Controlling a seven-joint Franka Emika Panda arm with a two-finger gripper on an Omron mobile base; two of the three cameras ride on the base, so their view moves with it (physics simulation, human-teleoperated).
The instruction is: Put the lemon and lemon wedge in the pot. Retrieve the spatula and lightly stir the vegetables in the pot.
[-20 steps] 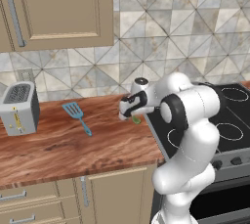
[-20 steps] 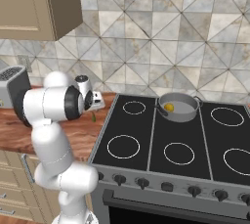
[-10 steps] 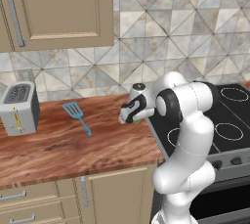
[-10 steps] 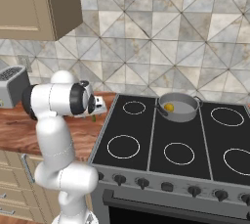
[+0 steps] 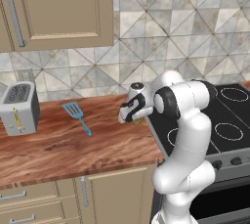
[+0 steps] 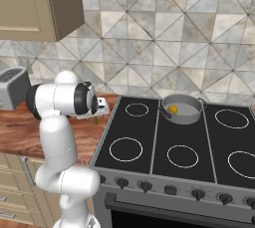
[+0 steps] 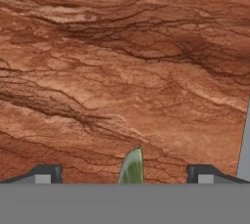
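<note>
Green and thin, the lemon wedge (image 7: 132, 167) lies on the wooden bench (image 5: 58, 145) close to its right edge beside the stove (image 6: 174, 147), between the wide-spread fingertips (image 7: 46, 173) of the end effector (image 7: 124, 174), which grips nothing. The wedge is judged light, small and probably slippery, so it is best pinched across its thicker middle, not its pointed tips. In the grey pot (image 6: 183, 115) on a rear burner the lemon (image 6: 172, 109) is seen already resting. The blue spatula (image 5: 76, 116) lies untouched farther left on the bench, near a toaster (image 5: 18, 106).
</note>
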